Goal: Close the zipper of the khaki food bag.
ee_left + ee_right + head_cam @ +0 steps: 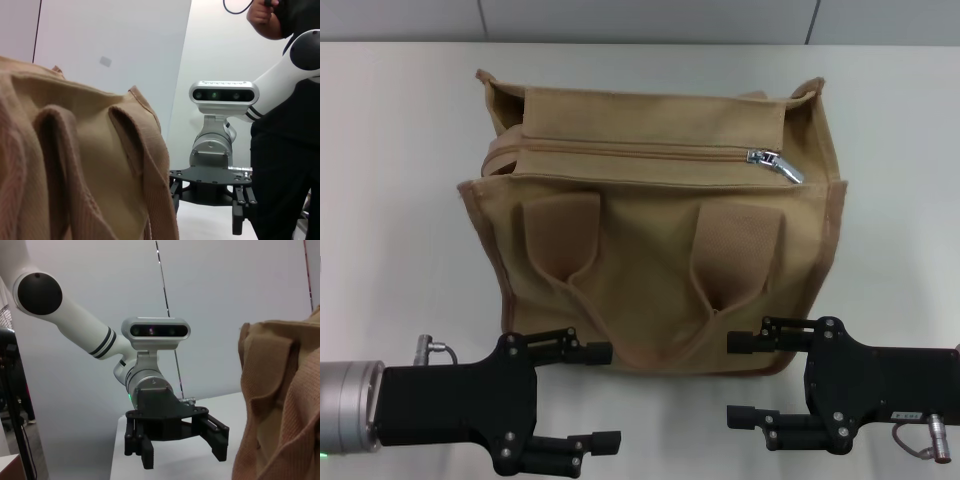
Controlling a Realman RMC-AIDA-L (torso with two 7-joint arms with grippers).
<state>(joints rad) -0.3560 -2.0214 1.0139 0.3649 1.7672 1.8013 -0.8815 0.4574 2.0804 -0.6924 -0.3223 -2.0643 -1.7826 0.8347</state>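
Note:
The khaki food bag (650,270) stands upright mid-table with one looped handle folded down over the near face. Its zipper (640,152) runs along the top, the teeth joined from the left end up to the silver pull tab (775,163) near the right end. My left gripper (600,396) is open, low at the bag's near left corner, not touching it. My right gripper (735,380) is open at the near right corner. The left wrist view shows the bag (85,165) close up and the right gripper (207,210) beyond. The right wrist view shows the bag (285,405) and the left gripper (180,452).
The bag rests on a white table (400,200) with bare surface on both sides and a grey wall behind. A person in dark clothes (290,150) stands beside the right arm in the left wrist view.

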